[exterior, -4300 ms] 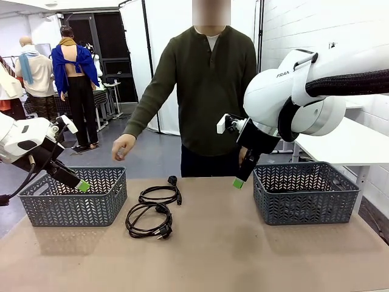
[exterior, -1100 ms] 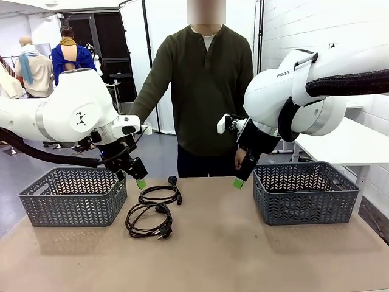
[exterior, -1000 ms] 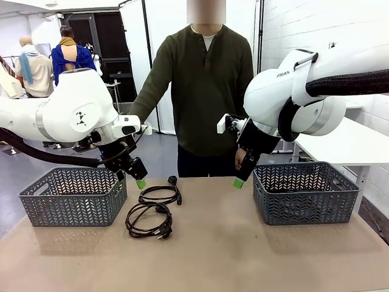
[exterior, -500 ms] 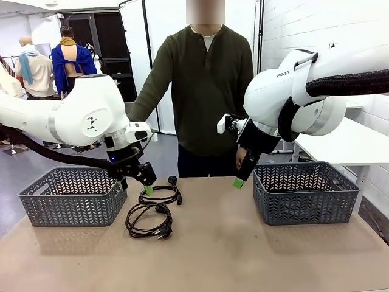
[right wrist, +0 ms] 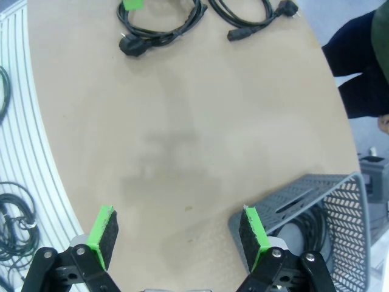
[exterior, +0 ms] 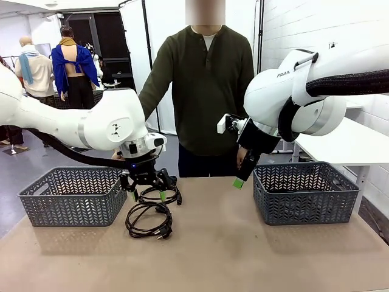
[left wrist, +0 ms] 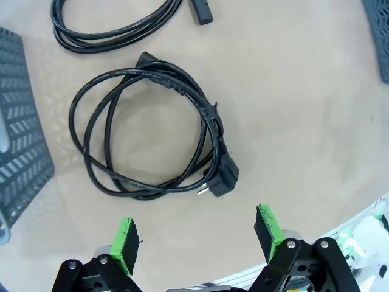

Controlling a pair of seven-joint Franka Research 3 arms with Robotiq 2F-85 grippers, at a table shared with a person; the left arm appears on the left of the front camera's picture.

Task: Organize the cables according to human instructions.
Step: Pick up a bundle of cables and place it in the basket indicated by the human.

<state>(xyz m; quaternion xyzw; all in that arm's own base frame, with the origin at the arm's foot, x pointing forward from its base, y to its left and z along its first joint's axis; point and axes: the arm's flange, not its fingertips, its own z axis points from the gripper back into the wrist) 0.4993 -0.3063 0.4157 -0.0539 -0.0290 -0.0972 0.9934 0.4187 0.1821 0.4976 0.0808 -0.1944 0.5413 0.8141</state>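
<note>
Smooth, matt tan finish on the desk [right wrist: 182, 152], faintly mottled. Rubbery black sheathing with a slight sheen on the cables [left wrist: 220, 178]. Grey moulded plastic, pierced in a herringbone pattern, for the baskets [exterior: 304, 201]. Glossy white shell on the right arm [exterior: 304, 91]. Matt green pads [left wrist: 124, 243] on the black left end effector [left wrist: 196, 234].

Open table [exterior: 231, 255] between baskets [exterior: 304, 204] (cables [exterior: 164, 231] leftward).

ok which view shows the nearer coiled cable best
Left wrist view: the nearer cable lies whole and large, plug clear. Front view shows it small and foreshortened; right wrist view, cut off at the top edge.
</note>
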